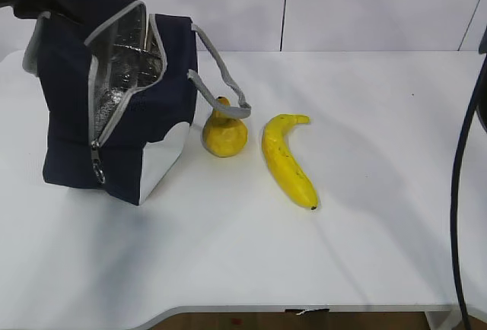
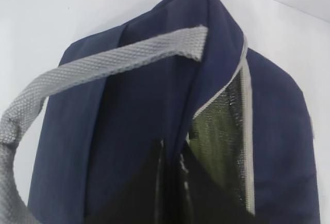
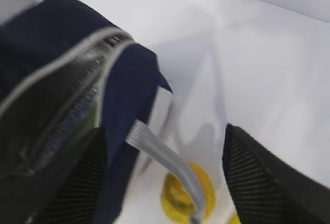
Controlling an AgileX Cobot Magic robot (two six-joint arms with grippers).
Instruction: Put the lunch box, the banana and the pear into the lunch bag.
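- The lunch bag [image 1: 114,109] stood upright at the left of your white counter [image 1: 365,254], its zipper undone and the silver lining showing through the gap.
- One grey handle [image 1: 221,71] drooped off the bag's right side, hanging over the pear [image 1: 224,134].
- The pear sat on the counter just beside the bag's white panel; the banana [image 1: 287,160] lay near the pear's right, apart from it, stem end toward the far wall.
- The lunch box did not show in any view.
- Your left tool [image 2: 170,182] was pinched together on the bag's navy fabric beside the open zipper edge.
- Your right tool [image 3: 162,177] hung released above the bag's opening and the pear, its dark ribbed fingers [image 3: 258,182] spread wide with the handle between them.
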